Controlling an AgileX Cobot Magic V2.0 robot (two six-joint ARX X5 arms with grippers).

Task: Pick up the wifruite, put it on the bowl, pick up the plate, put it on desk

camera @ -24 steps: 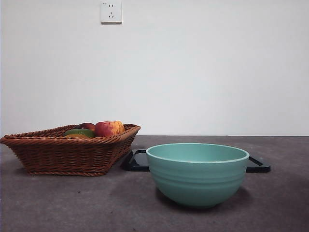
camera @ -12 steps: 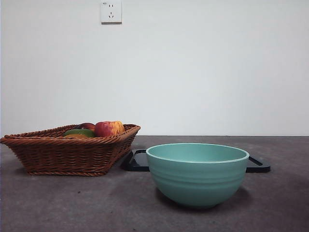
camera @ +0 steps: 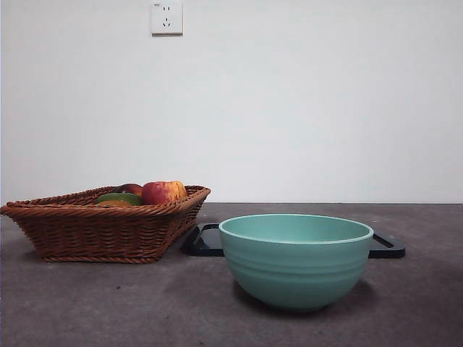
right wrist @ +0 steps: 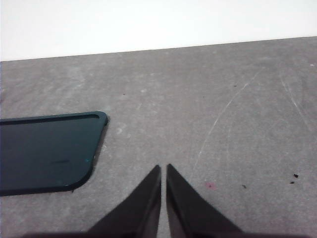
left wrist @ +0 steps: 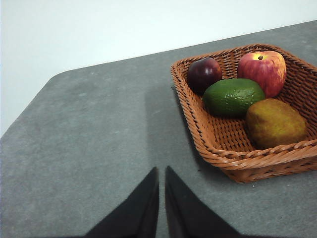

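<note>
A brown kiwifruit [left wrist: 275,123] lies in a brown wicker basket [left wrist: 225,148] with a green avocado-like fruit [left wrist: 233,96], a red apple [left wrist: 262,69] and a dark plum [left wrist: 203,73]. The basket [camera: 101,228] stands at the left of the desk [camera: 108,303]. The teal-green bowl [camera: 295,260] stands empty near the front, in front of a flat black plate [camera: 206,242]. The plate's corner [right wrist: 47,151] shows bare in the right wrist view. My left gripper [left wrist: 162,171] is shut and empty, above the desk beside the basket. My right gripper [right wrist: 164,167] is shut and empty, beside the plate.
A white wall with a power socket [camera: 166,17] stands behind the desk. The desk's rounded corner [left wrist: 54,79] lies beyond the left gripper. Neither arm shows in the front view.
</note>
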